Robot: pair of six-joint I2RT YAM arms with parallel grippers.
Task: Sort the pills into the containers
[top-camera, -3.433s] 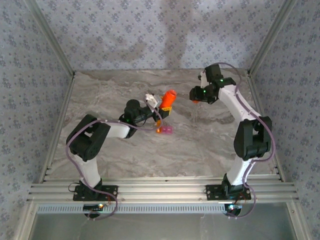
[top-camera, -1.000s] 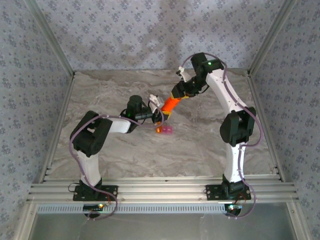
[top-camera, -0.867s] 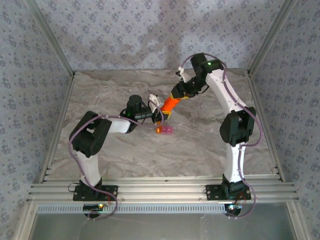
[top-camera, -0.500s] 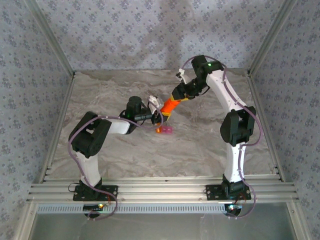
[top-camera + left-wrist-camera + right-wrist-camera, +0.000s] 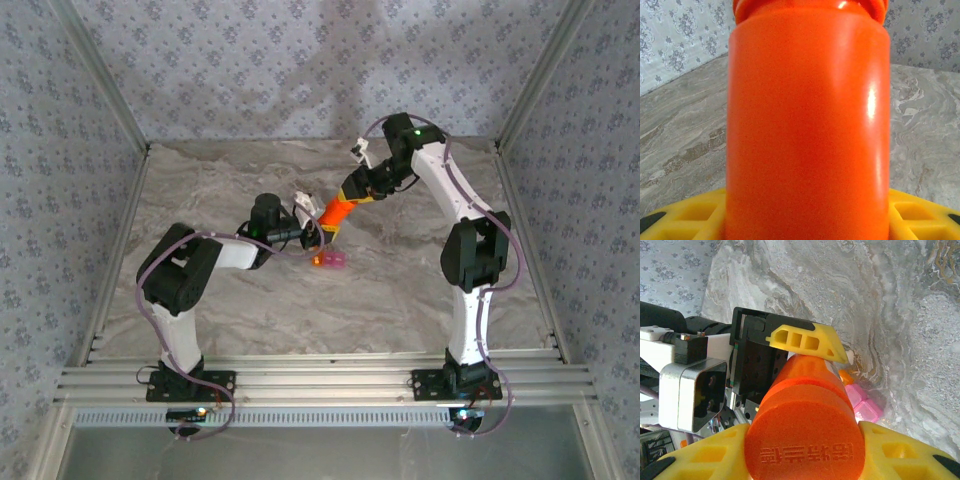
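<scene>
Right gripper (image 5: 352, 192): pressed onto the cap (image 5: 800, 420) of the tilted bottle (image 5: 335, 212). Left gripper (image 5: 318, 228): pinching the bottle's body. Could spill pills across the table (image 5: 200, 190) if uncapped at this slant; might also twist loose in the left grip. Containers (image 5: 330, 260): tiny, joined, translucent, one orange and two pink, lying on the table just beside the bottle's lower end.

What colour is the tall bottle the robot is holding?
Bright orange all over. The bottle shows best in the left wrist view.
</scene>
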